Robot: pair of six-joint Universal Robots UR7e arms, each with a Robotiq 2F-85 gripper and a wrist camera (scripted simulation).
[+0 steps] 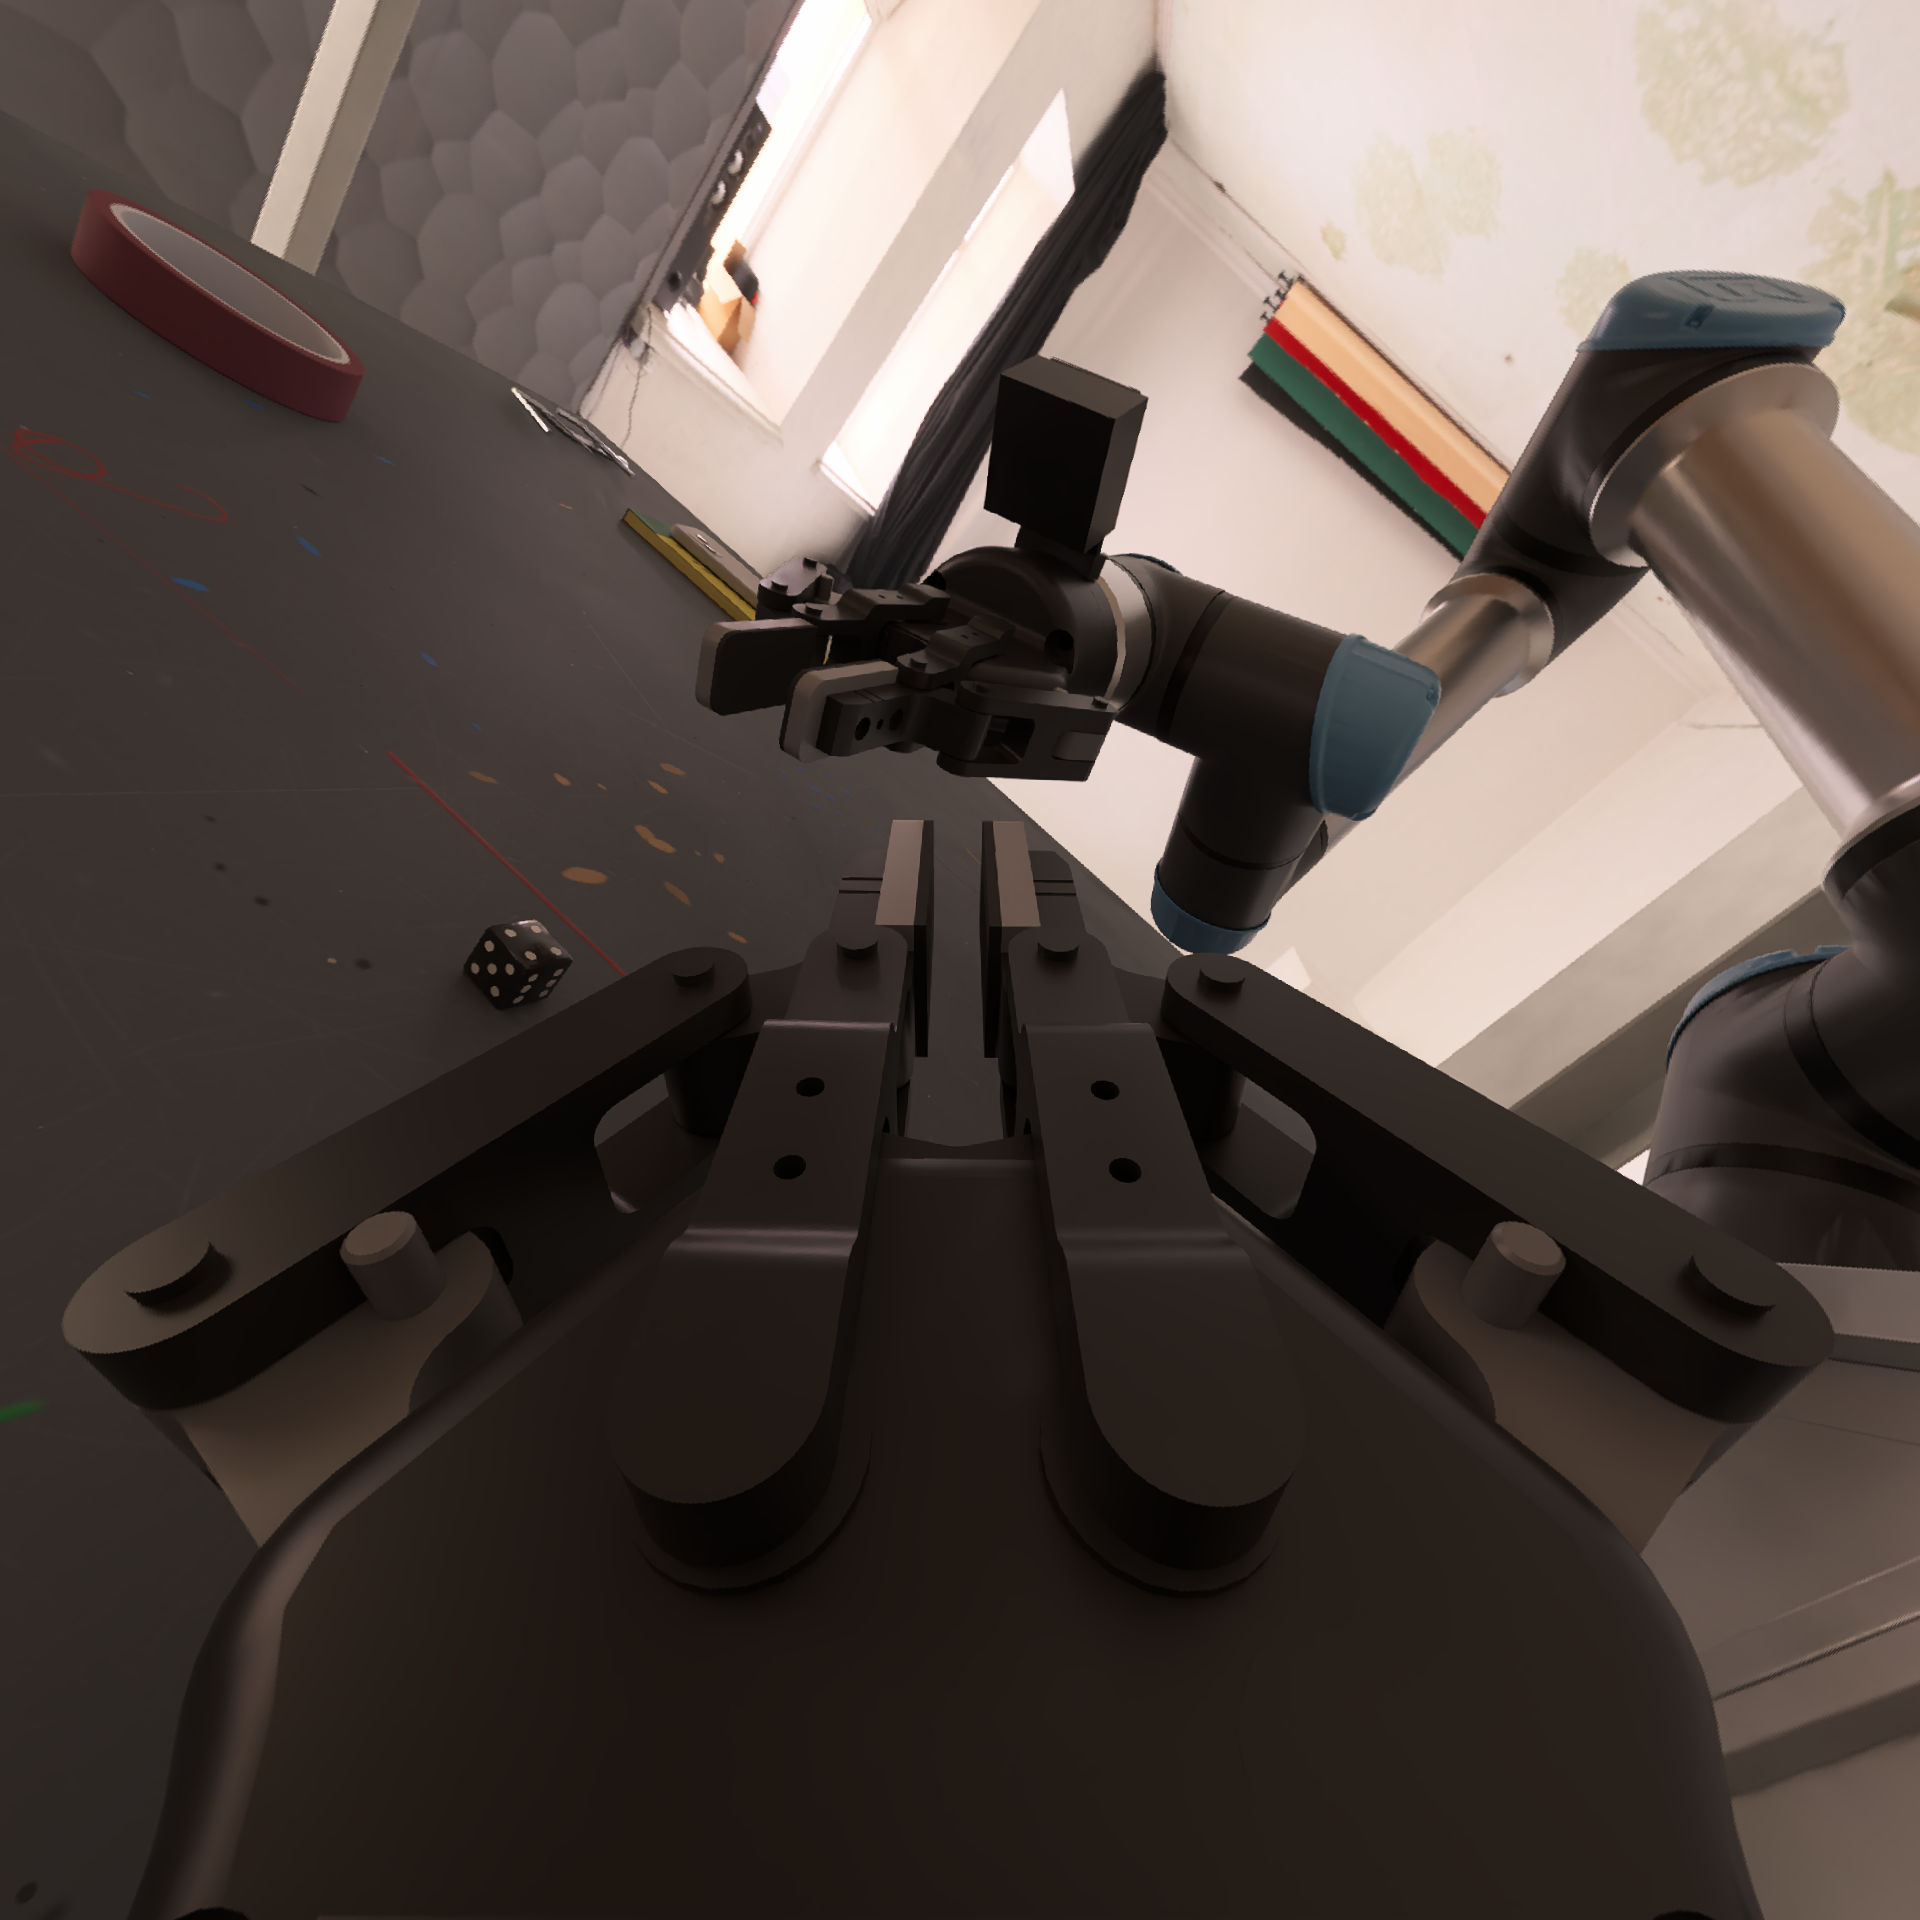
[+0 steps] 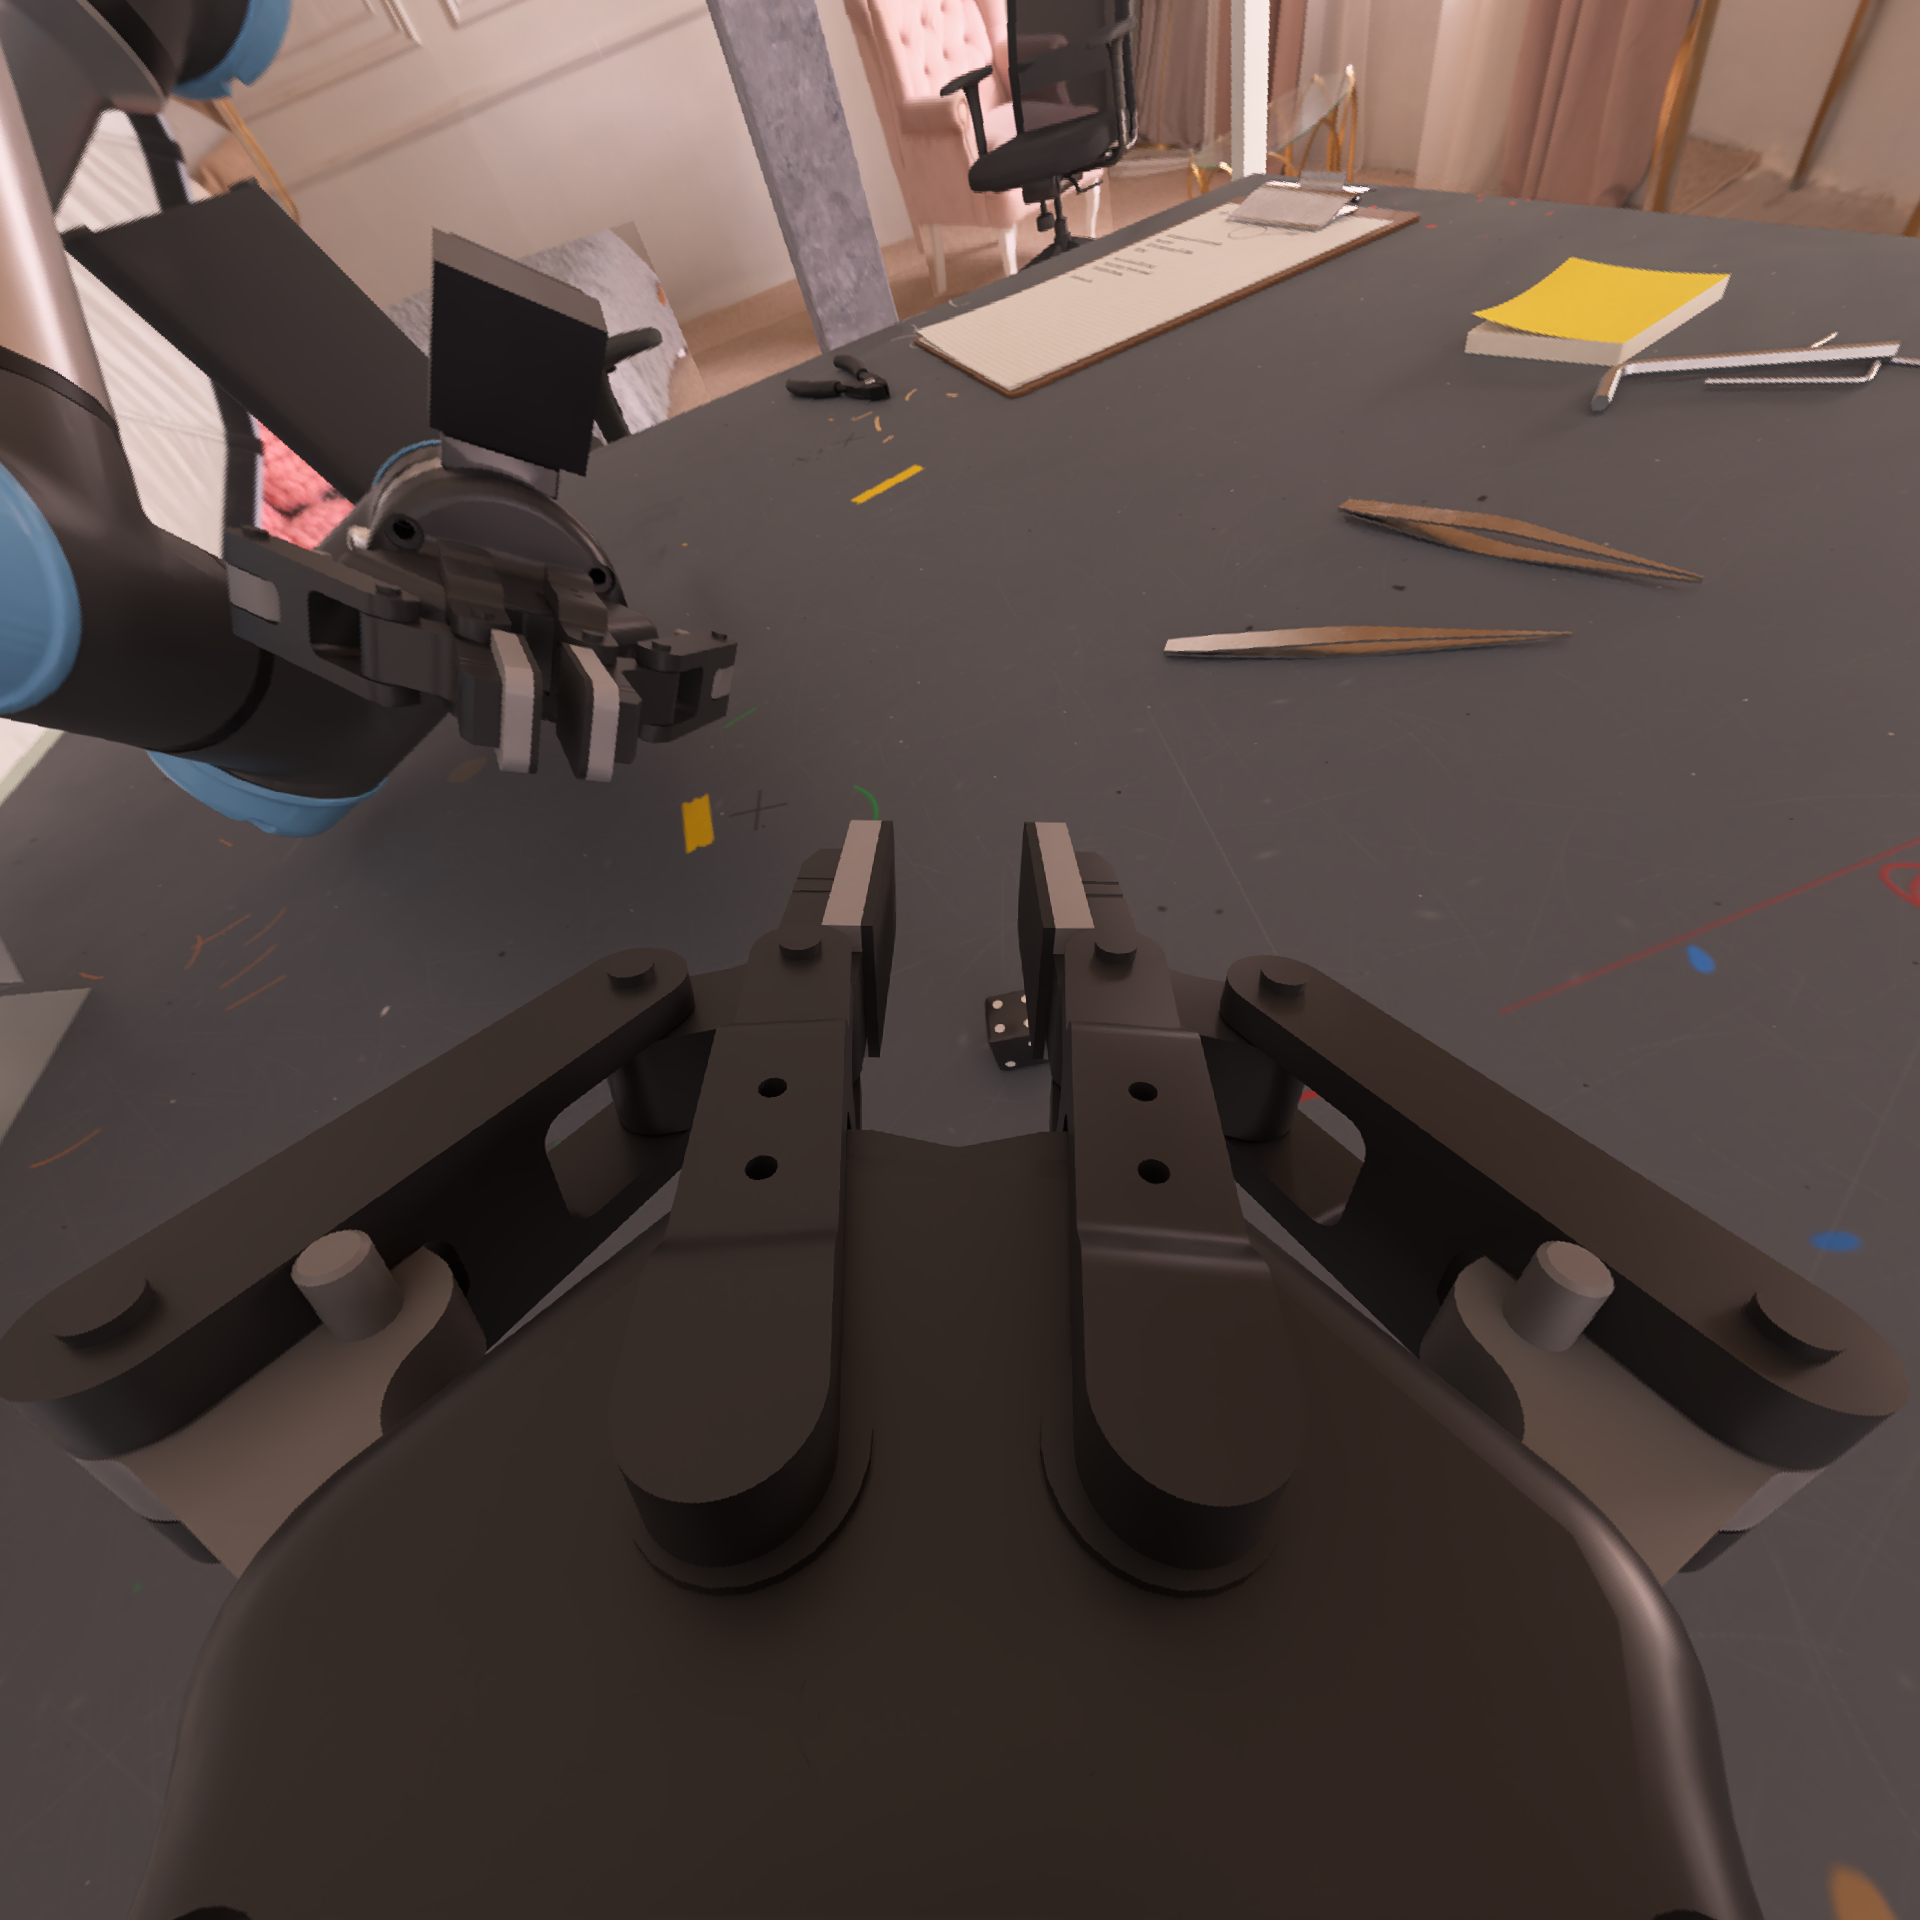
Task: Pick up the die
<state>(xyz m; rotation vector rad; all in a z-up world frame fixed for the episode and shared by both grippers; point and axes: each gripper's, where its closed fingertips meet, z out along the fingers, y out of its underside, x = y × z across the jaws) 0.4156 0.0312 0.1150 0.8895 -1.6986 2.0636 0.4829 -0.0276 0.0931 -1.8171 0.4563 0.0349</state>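
Note:
A small black die with white pips [image 1: 516, 963] lies on the dark grey table [image 1: 260, 675], to the left of my left gripper. My left gripper [image 1: 956, 873] has its fingers drawn almost together with only a narrow slit, and nothing is between them. It also shows in the right wrist view [image 2: 556, 727], hovering at the left. My right gripper [image 2: 956, 873] is open to a moderate gap and empty. The die [image 2: 1008, 1029] shows between and below its fingers, partly hidden by the right finger. In the left wrist view the right gripper [image 1: 774, 691] hovers over the table.
A red tape roll [image 1: 213, 301] lies at the far left. In the right wrist view two tweezers [image 2: 1517, 540] [image 2: 1361, 641], a yellow notepad [image 2: 1600, 307], a metal tool [image 2: 1745, 364], a clipboard [image 2: 1164, 291] and a black clip [image 2: 842, 379] lie farther back.

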